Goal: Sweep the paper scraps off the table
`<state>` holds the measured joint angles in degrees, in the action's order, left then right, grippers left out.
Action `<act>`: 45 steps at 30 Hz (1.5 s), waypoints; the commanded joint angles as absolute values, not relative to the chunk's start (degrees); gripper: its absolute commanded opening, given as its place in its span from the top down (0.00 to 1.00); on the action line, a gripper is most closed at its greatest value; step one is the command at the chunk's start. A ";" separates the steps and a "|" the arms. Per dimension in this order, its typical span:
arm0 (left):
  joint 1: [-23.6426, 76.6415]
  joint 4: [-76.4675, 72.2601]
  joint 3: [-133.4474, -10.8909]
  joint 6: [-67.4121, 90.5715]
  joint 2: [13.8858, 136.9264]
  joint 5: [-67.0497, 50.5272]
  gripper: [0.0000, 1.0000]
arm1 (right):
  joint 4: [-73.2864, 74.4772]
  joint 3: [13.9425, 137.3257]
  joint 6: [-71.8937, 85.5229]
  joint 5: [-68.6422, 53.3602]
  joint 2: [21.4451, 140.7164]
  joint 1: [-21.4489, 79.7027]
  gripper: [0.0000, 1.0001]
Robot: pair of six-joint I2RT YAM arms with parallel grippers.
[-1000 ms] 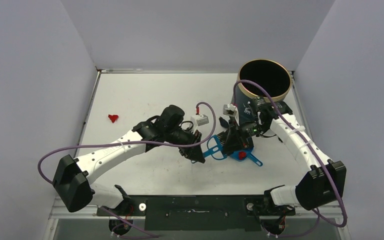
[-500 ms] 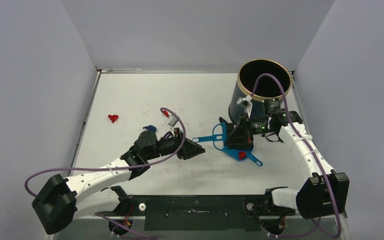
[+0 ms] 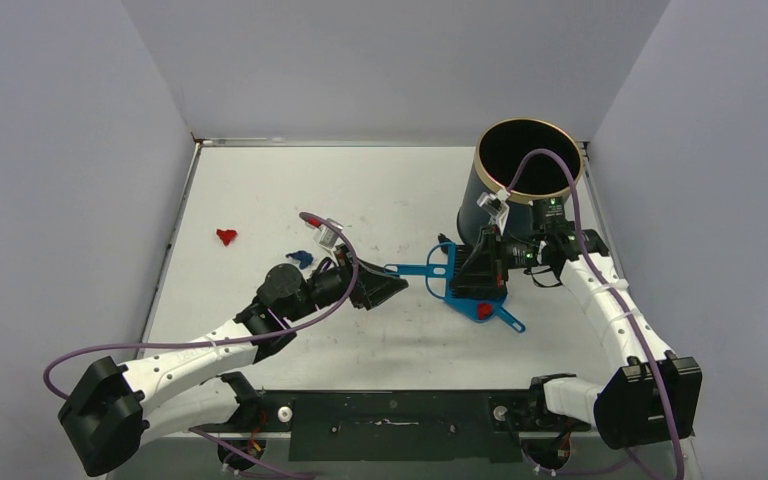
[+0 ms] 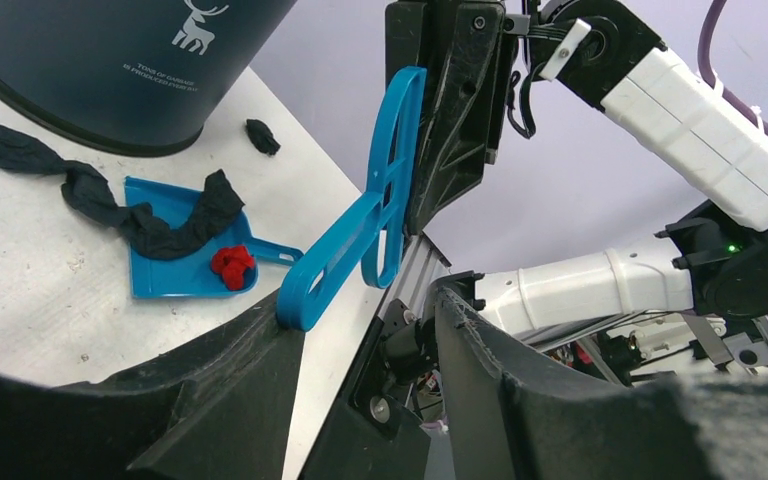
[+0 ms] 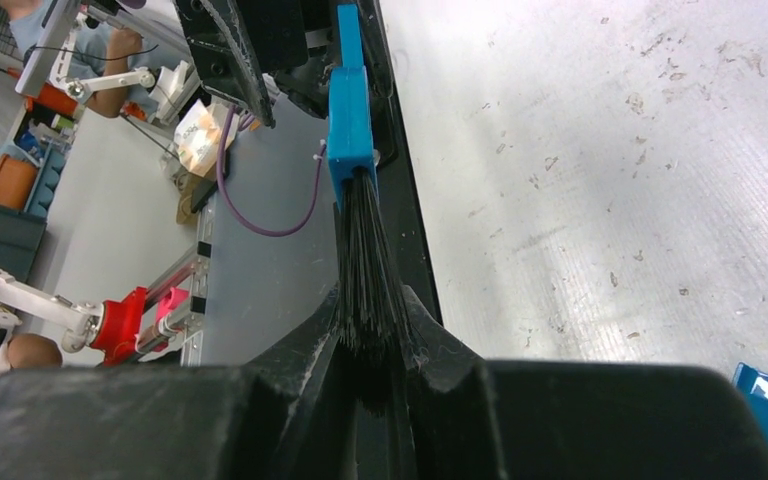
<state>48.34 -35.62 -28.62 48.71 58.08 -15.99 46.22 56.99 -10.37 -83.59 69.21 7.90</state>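
Observation:
My right gripper (image 3: 468,272) is shut on the black bristles of the blue hand brush (image 3: 428,270); the wrist view shows the bristles (image 5: 365,270) pinched between the jaws of the right gripper (image 5: 375,345). The brush handle (image 4: 360,230) points at my left gripper (image 3: 392,287), which is open, with the handle's end against one finger (image 4: 260,345). The blue dustpan (image 3: 500,315) lies on the table (image 3: 260,190) and holds a red scrap (image 3: 484,311) and a black strip (image 4: 170,225). A red scrap (image 3: 225,237) and a blue scrap (image 3: 302,257) lie at the left.
A tall dark bin (image 3: 528,180) with an open top stands at the back right, behind the right gripper. Black scraps (image 4: 260,135) lie by its base (image 4: 110,60). Grey walls close in the table on three sides.
The left arm has turned and lifted, uncovering the blue scrap, with its gripper still at the brush handle's end. The right gripper has shifted slightly back with the brush.

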 commanded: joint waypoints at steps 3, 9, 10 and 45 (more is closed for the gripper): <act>48.62 -39.29 -29.49 46.58 57.83 -13.56 0.53 | 41.60 55.98 -7.82 -86.57 67.28 7.62 0.95; 48.59 -39.93 -29.37 45.60 57.96 -14.03 0.61 | 40.57 55.16 -6.52 -86.13 67.32 7.67 0.95; 48.60 -40.43 -29.36 45.48 58.11 -14.32 0.62 | 40.26 55.04 -6.03 -86.24 67.40 7.65 0.95; 40.30 -65.32 -21.69 56.34 65.19 -15.57 0.57 | 22.06 48.71 12.79 -91.06 66.40 7.51 0.95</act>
<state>42.52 -55.37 -22.31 50.57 63.18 -12.51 25.82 49.30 11.88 -87.94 68.27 7.84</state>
